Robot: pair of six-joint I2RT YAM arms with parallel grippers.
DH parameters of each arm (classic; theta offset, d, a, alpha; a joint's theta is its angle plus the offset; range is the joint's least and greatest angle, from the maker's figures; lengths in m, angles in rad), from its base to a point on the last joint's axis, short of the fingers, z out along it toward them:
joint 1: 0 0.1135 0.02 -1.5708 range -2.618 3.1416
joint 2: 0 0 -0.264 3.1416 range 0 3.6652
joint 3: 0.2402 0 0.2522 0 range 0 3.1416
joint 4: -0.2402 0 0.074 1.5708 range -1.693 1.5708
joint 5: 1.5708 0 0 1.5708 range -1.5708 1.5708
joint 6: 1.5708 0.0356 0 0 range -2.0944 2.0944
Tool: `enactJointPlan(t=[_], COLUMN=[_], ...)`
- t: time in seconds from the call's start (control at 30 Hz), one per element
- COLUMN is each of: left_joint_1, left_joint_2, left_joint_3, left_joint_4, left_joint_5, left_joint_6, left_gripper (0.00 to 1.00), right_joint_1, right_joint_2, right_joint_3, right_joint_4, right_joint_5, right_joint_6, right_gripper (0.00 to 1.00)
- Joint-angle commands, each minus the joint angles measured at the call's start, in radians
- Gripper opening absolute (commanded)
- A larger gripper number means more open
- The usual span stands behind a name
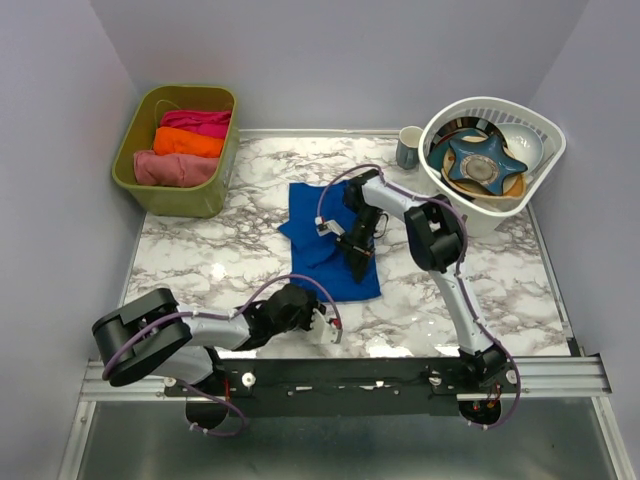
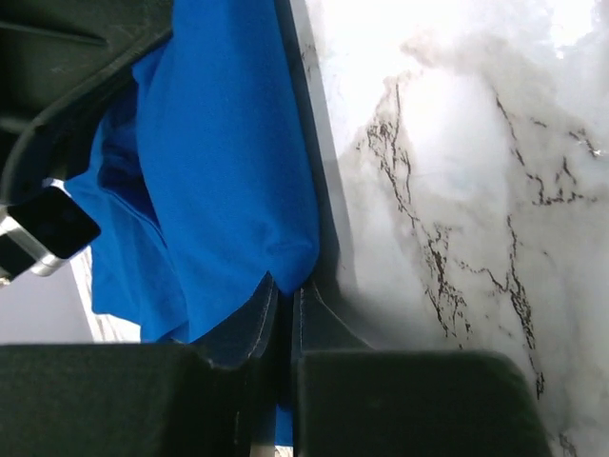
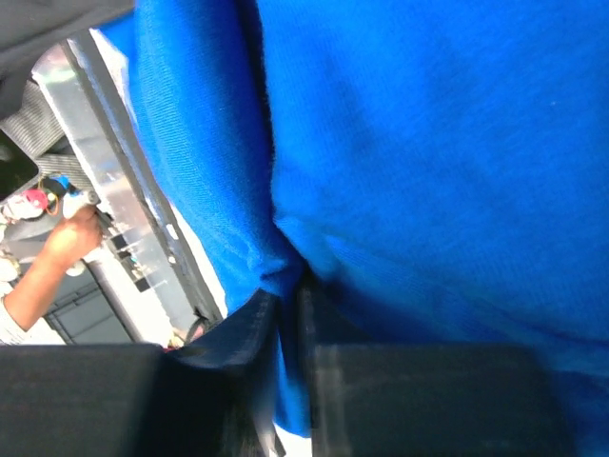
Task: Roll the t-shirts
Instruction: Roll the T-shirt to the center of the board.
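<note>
**Shirt (image 1: 335, 280) pinched at two spots**

My L gripper (image 1: 328, 326) sits low at the shirt's near edge, arm stretched across the table (image 1: 200, 260) from the left. In the L wrist view its fingers (image 2: 400, 400) stand almost together w/ only a thin slit btw them. A corner of blue cloth runs down into that slit, and a blue sliver shows lower in the gap. So it's all but closed, gripping the shirt's corner. Bare marble lies beside the cloth there.

My R gripper (image 1: 360, 260) comes in from the far side, elbow up, tipped down onto the shirt's right half close to its near end. R wrist view: the jaws are close together w/ a fold of cloth caught btw them, and blue fills nearly the whole view. So that one's closed on the shirt too.

The shirt lies mid-table, folded into a longish shape running far to near, rumpled at its far left.

Elsewhere:
- Green bin (image 1: 180, 200) at the far left corner, holding cloth rolls (image 1: 175, 168) in pink, orange and magenta.
- White basket (image 1: 492, 103) at far right w/ dishes (image 1: 480, 165) in it, and a mug (image 1: 410, 148) just beside it on its left.
- In the R wrist view, a person's hand (image 3: 74, 236) shows past the rail (image 3: 124, 190), blurred.
</note>
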Motion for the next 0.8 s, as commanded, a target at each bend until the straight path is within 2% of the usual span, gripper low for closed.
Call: enactJointPlan(t=[0.0, 0.13, 0.2, 0.23, 0.37, 0.4, 0.47, 0.5, 0.6, 0.77], left_joint_1=[0.013, 0.043, 0.065, 0.076, 0.132, 0.158, 0.189, 0.217, 0.269, 0.352], left_joint_2=[0.01, 0.0, -0.003, -0.005, -0.013, -0.017, -0.017, -0.014, 0.021, 0.102], left_joint_3=[0.049, 0.126, 0.165, 0.199, 0.273, 0.29, 0.326, 0.34, 0.403, 0.512], left_joint_4=[-0.283, -0.433, -0.505, -0.534, -0.66, -0.68, -0.721, -0.737, -0.815, -0.955], left_joint_5=[0.072, 0.174, 0.24, 0.265, 0.383, 0.409, 0.484, 0.5, 0.596, 0.708], left_joint_6=[-0.086, -0.109, -0.113, -0.131, -0.178, -0.18, -0.191, -0.194, -0.189, -0.186], left_gripper=[0.04, 0.0, 0.0, 0.0, 0.0, 0.0, 0.0, 0.0, 0.0, 0.0], right_joint_1=[0.004, -0.022, -0.043, -0.052, -0.102, -0.106, -0.106, -0.103, -0.056, 0.024], right_joint_2=[-0.041, -0.23, -0.345, -0.38, -0.581, -0.685, -0.794, -0.91, -1.035, -1.172], right_joint_3=[-0.11, -0.286, -0.34, -0.392, -0.579, -0.631, -0.839, -0.922, -1.137, -1.284], right_joint_4=[0.19, 0.415, 0.504, 0.543, 0.716, 0.804, 0.909, 1.031, 1.195, 1.29], right_joint_5=[0.097, 0.056, 0.038, 0.033, 0.011, 0.008, -0.021, -0.036, -0.023, 0.039], right_joint_6=[-0.039, 0.004, -0.006, 0.004, -0.002, -0.032, -0.081, -0.103, -0.147, -0.236], right_gripper=[0.3, 0.53, 0.57, 0.63, 0.64, 0.64, 0.64, 0.65, 0.69, 0.7])
